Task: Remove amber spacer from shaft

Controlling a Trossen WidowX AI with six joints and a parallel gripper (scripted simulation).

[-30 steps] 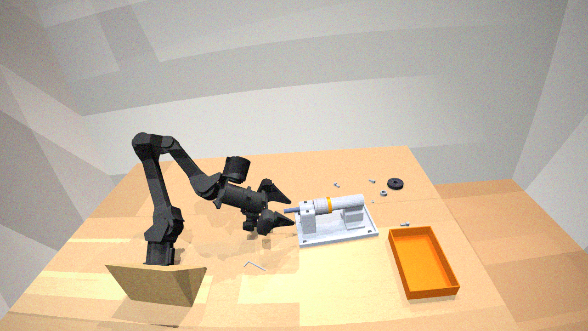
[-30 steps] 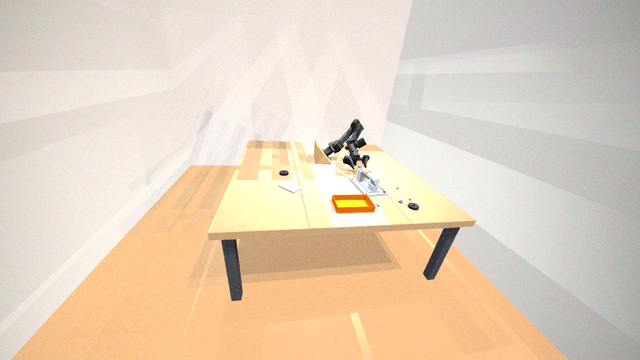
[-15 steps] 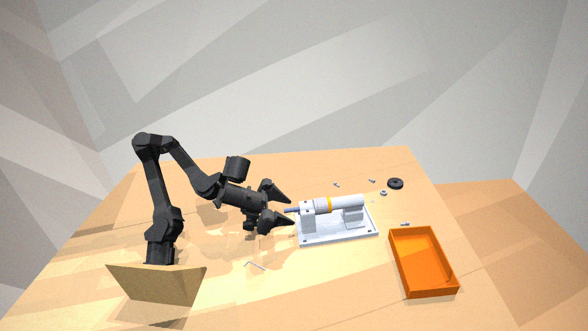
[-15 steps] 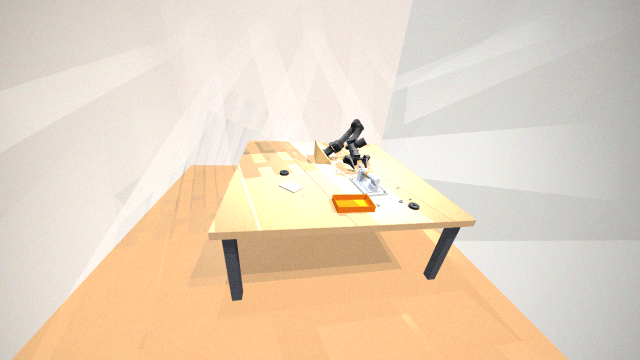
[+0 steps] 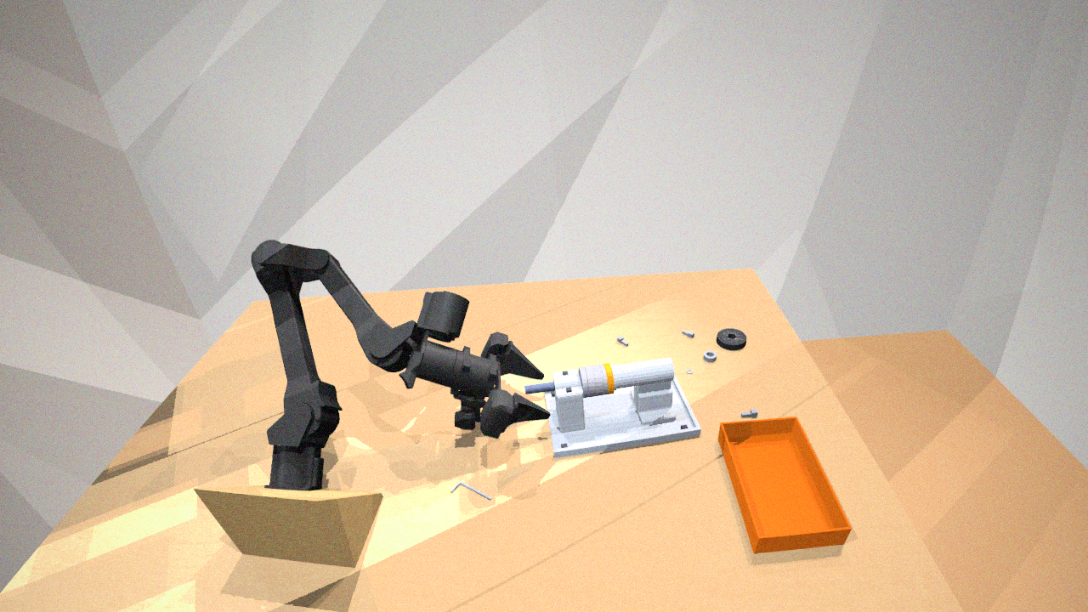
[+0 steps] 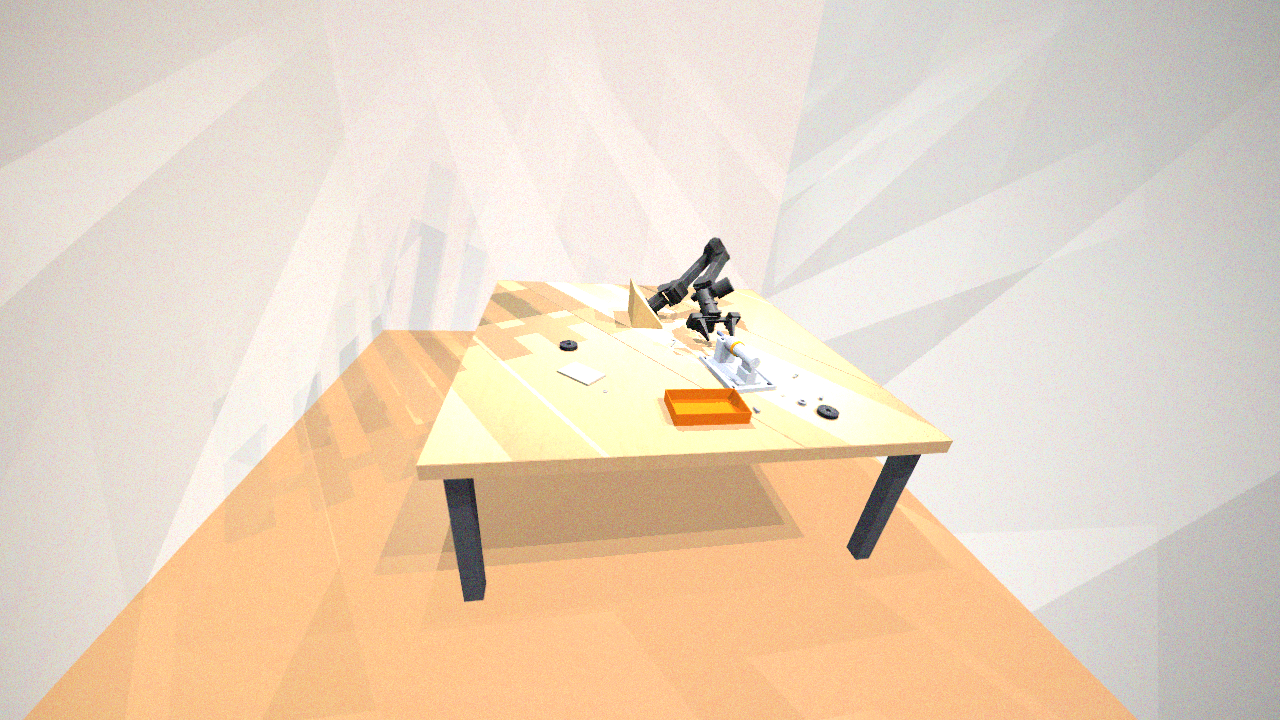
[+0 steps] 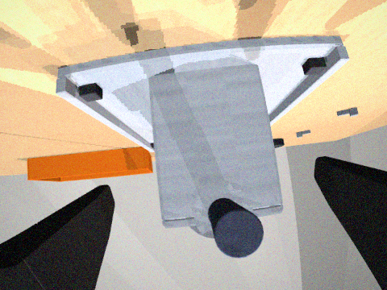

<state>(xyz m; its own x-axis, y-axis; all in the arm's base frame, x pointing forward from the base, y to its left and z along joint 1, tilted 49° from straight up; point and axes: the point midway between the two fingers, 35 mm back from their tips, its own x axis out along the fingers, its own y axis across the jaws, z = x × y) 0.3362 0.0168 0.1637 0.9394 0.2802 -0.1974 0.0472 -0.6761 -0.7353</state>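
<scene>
The dark shaft (image 5: 537, 388) (image 7: 239, 234) sticks out of the smaller support block (image 5: 569, 410) (image 7: 214, 141), toward the arm. The amber spacer (image 5: 609, 378) (image 6: 737, 347) sits between the pale spacers (image 5: 591, 380) and the big white housing (image 5: 645, 372), up off the baseplate (image 5: 623, 444) (image 7: 201, 46). My gripper (image 5: 545, 394) (image 6: 719, 336) (image 7: 215, 182) is open and empty. Its fingertips stand on either side of the shaft's free end, touching neither the shaft nor the block; in the wrist view the shaft end shows low between them. The spacers are hidden behind the block in the wrist view.
An orange tray (image 5: 802, 540) (image 6: 711, 418) (image 7: 89, 165) stands beyond the baseplate. A hex key (image 5: 475, 490) lies on the near side. A black ring (image 5: 722, 342) (image 6: 827, 412) and several small fasteners lie beyond the fixture. A wooden board (image 5: 281, 532) stands by the arm's base.
</scene>
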